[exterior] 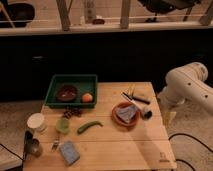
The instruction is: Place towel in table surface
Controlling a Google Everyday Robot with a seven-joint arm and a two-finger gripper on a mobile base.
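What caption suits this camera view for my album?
Towel lies on a red plate; the robot's gripper hangs beside the wooden table.

One camera looks down from above the near edge of the tabletop (125, 145), facing the railing (125, 14) behind. It frames the whole tabletop and, at right, the arm (192, 85), its tool (168, 118) beside the tabletop's right edge.

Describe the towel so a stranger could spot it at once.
On the right half of the wooden table sits a round orange-red plate. The towel is the crumpled grey-blue cloth lying on it. Unlike the flat blue sponge at the front edge, it is bunched up, near the robot's hand hanging off the table's right side.
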